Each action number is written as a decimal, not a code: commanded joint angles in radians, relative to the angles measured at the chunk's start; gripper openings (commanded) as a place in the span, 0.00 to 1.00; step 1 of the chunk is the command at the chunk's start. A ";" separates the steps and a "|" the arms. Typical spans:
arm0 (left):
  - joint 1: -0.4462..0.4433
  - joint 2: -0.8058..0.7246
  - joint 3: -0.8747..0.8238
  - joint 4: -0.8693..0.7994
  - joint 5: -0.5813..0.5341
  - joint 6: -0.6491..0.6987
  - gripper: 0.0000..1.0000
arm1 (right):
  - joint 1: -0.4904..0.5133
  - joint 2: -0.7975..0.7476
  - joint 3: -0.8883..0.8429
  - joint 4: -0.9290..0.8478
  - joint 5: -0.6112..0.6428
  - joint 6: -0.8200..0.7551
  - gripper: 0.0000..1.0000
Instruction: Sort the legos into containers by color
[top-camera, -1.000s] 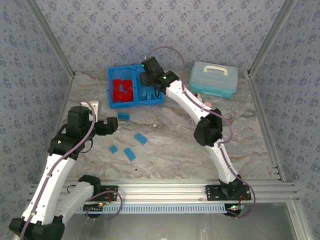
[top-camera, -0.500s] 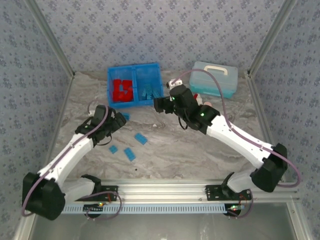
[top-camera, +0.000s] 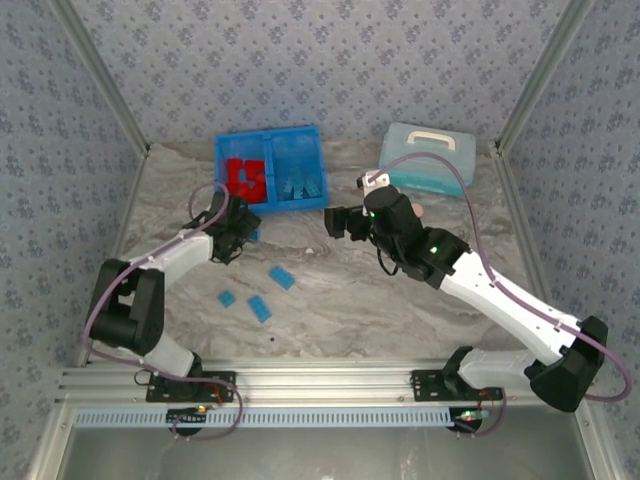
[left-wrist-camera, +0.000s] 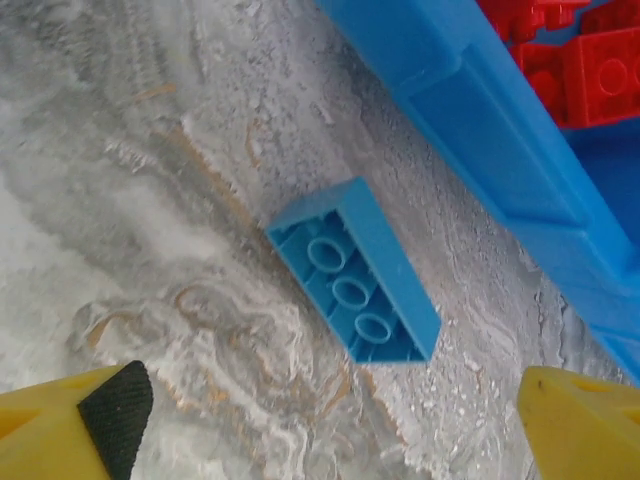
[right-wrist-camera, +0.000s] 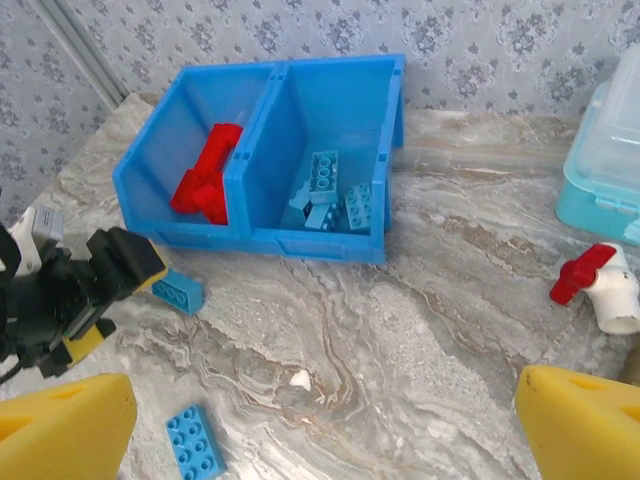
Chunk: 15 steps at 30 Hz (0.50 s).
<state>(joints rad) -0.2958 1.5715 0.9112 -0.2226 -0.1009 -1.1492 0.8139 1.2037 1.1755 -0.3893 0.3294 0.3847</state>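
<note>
Brick (left-wrist-camera: 352, 270), light blue, lies just ahead of the left gripper's (left-wrist-camera: 335, 400) wide-spread jaws, long axis alongside the tray's (left-wrist-camera: 480, 110) near wall.

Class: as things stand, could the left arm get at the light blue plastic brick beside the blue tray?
Probably yes: the left gripper hangs open over the light blue plastic brick, which lies clear of the blue tray.

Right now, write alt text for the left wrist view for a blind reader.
A light blue lego lies on the marbled table, hollow underside facing the camera, ahead of the open left pincer, whose yellow fingertips show at the bottom corners. The blue tray's wall crosses the top right, red legos inside.
</note>
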 joint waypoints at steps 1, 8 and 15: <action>0.021 0.048 0.055 0.034 0.037 0.013 0.92 | -0.005 -0.025 -0.020 -0.036 0.029 0.016 1.00; 0.025 0.154 0.125 -0.029 0.066 0.044 0.85 | -0.002 -0.049 -0.024 -0.044 0.033 0.021 1.00; 0.026 0.177 0.139 -0.117 0.032 0.077 0.73 | 0.001 -0.084 -0.030 -0.048 0.035 0.042 1.00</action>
<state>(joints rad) -0.2729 1.7267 1.0126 -0.2630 -0.0509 -1.1061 0.8139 1.1511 1.1561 -0.4229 0.3378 0.4034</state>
